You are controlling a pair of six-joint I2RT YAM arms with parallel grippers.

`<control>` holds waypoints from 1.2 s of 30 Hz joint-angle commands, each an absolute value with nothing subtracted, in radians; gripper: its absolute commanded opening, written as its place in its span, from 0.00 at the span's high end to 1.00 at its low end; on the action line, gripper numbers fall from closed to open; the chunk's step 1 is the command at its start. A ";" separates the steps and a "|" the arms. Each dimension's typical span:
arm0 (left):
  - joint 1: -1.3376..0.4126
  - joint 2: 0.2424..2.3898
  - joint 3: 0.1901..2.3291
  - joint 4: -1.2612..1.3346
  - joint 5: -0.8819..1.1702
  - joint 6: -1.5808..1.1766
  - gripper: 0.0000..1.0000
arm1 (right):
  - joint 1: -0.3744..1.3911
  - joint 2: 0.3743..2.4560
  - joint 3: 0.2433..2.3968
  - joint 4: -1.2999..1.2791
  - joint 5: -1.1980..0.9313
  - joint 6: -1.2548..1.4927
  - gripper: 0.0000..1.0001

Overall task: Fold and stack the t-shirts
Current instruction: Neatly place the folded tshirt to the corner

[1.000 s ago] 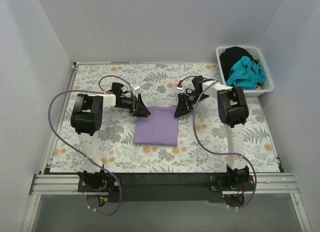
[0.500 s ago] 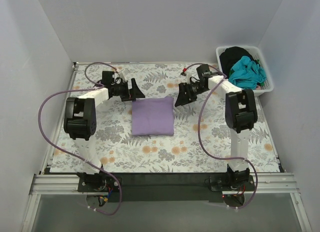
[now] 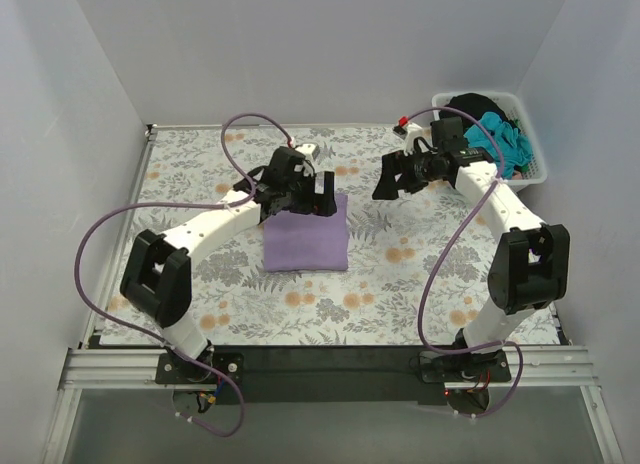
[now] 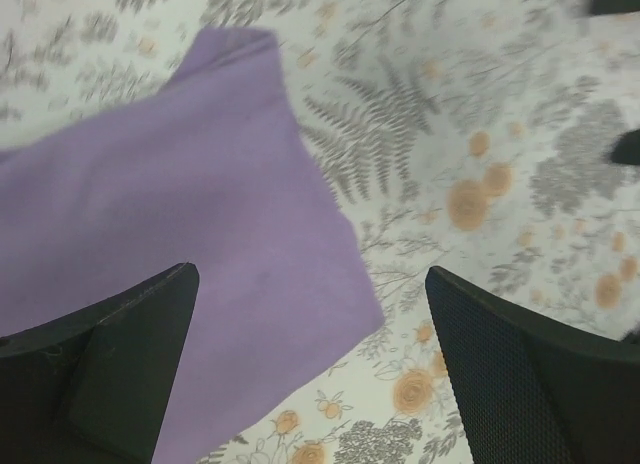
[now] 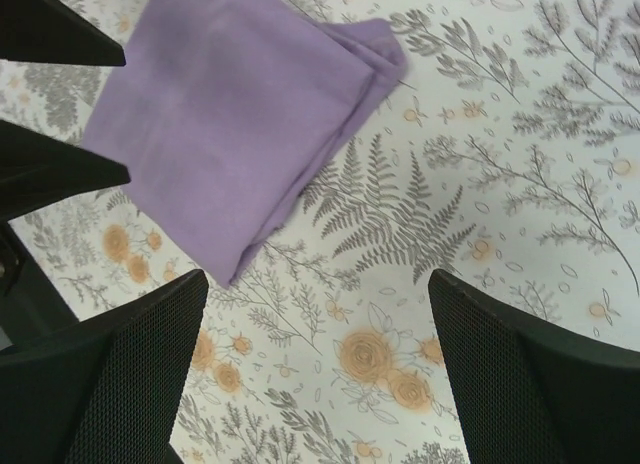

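Observation:
A lavender t-shirt (image 3: pixel 305 234) lies folded into a flat rectangle on the floral table cover. My left gripper (image 3: pixel 305 196) hovers over its far edge, open, with nothing between the jaws. The left wrist view shows the shirt (image 4: pixel 170 244) below the open left gripper (image 4: pixel 310 279). My right gripper (image 3: pixel 385 181) is open and empty, off the shirt's far right corner, above bare cover. In the right wrist view the right gripper (image 5: pixel 318 279) looks down on the cover, with the shirt (image 5: pixel 230 104) at upper left. A teal t-shirt (image 3: pixel 490 144) and a black one (image 3: pixel 465 112) lie crumpled in the basket.
The white basket (image 3: pixel 535 174) stands at the far right corner, just behind the right forearm. White walls close in the table on three sides. The left gripper's black fingers (image 5: pixel 60 169) show at the left edge of the right wrist view.
Both grippers opened wide and let go of the lavender shirt, which was first drawn a little farther back. The left gripper swung over its far edge; the right one drew off toward the basket.

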State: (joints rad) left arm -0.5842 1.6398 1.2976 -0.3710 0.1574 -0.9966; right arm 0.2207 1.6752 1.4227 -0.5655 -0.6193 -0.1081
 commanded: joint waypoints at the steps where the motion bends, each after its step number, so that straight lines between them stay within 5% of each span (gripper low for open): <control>1: -0.629 1.706 1.261 -0.517 -0.049 -1.107 0.02 | 0.196 1.654 1.385 -0.554 -0.537 -0.129 0.02; 14: -0.683 1.924 1.221 -0.508 -0.308 -1.170 0.02 | 0.179 1.663 1.358 -0.548 -0.591 -0.140 0.02; 24: -0.368 1.997 1.276 -0.578 -0.255 -1.135 0.02 | 0.169 1.664 1.330 -0.548 -0.606 -0.149 0.02; 36: -0.009 2.134 1.446 -0.575 -0.043 -0.689 0.02 | 0.169 1.690 1.335 -0.549 -0.632 -0.150 0.02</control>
State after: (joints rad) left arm -0.1226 2.0296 1.4345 -0.4950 -0.0891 -0.8371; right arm 0.1711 1.6779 1.3312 -0.5659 -0.6044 -0.1364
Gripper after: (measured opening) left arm 0.981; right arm 0.983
